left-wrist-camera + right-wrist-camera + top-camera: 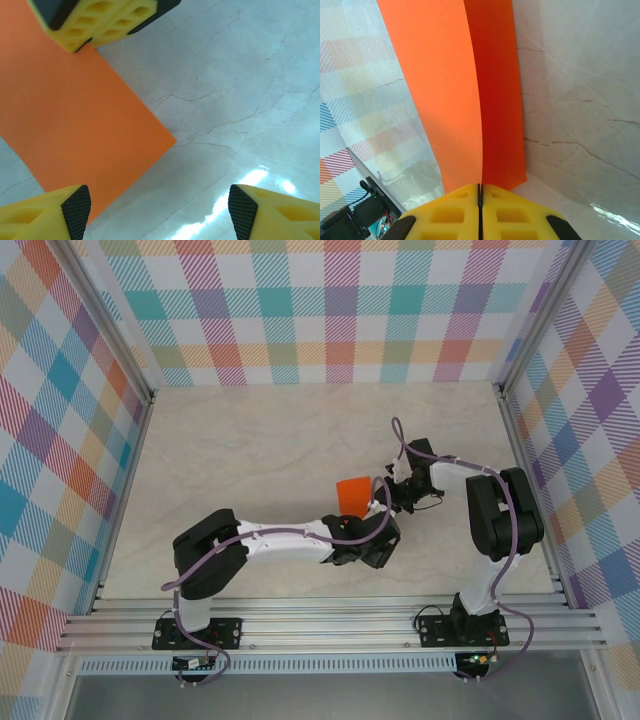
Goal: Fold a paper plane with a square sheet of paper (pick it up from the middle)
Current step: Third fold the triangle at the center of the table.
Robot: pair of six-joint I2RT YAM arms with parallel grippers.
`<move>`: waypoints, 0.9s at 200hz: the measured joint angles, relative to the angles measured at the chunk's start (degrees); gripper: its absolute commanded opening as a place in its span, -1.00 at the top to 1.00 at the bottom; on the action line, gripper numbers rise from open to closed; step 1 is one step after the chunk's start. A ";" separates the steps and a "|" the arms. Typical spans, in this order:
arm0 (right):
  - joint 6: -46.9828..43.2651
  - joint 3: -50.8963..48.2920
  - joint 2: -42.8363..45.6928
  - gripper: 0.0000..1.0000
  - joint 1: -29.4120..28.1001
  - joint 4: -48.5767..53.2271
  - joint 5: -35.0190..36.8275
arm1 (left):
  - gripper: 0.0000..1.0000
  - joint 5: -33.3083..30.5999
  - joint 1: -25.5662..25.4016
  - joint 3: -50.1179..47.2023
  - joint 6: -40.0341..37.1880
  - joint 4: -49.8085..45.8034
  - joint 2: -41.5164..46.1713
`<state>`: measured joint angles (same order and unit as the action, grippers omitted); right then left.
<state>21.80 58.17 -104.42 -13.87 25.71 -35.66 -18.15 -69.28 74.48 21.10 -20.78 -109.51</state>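
The square sheet of paper (455, 90) is bright orange and bent along a middle crease, its two halves rising away from my right gripper (480, 192), which is shut on its near edge. In the top view the sheet (352, 496) stands at the table's centre, the right gripper (392, 490) at its right side and the left gripper (362, 523) just below it. In the left wrist view the sheet (70, 120) lies to the left, with the left gripper (160, 212) open over bare table. Its left fingertip (75, 210) sits by the sheet's edge. The paper plane is not made yet.
The marble-patterned table (250, 440) is walled by checked panels (330, 310) at the back and both sides. Aluminium rails (330, 625) run along the near edge, where both arm bases stand. The two wrists are close together at the centre.
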 measured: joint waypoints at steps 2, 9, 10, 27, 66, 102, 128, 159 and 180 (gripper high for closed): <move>0.02 0.00 0.00 0.85 0.00 0.00 0.00 | -0.52 -0.55 -0.15 0.28 -0.11 -0.22 -0.35; 0.02 0.00 0.00 0.85 0.00 0.00 0.00 | -0.52 -2.16 -0.66 1.07 -0.42 -0.83 -1.33; 0.02 0.00 0.00 0.84 0.00 0.00 0.00 | -0.52 -2.32 -0.70 1.16 -0.46 -0.90 -1.42; 0.02 0.00 0.00 0.84 0.00 0.00 0.00 | -0.50 -6.03 -1.42 2.95 -1.27 -2.47 -3.52; 0.00 0.00 0.00 0.81 0.00 0.04 0.00 | -0.22 -12.74 -1.53 5.20 -2.10 -4.70 -5.62; -0.02 0.00 0.00 0.79 0.00 0.13 0.04 | 0.36 -15.04 -1.53 5.31 -2.27 -4.57 -5.62; -0.09 0.00 0.00 0.77 0.00 0.42 0.09 | 0.59 -15.54 -1.53 5.16 -2.40 -4.46 -5.53; -0.24 0.00 0.00 0.73 0.00 0.92 0.28 | 0.80 -14.25 -1.09 3.19 -2.56 -3.76 -3.91; -0.46 0.00 0.07 0.65 0.00 1.14 0.28 | 0.92 -11.04 -0.17 1.49 -2.47 -2.45 -2.08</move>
<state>21.34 58.17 -104.36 -13.87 26.85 -35.38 -29.19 -69.45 75.96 18.63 -23.22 -111.59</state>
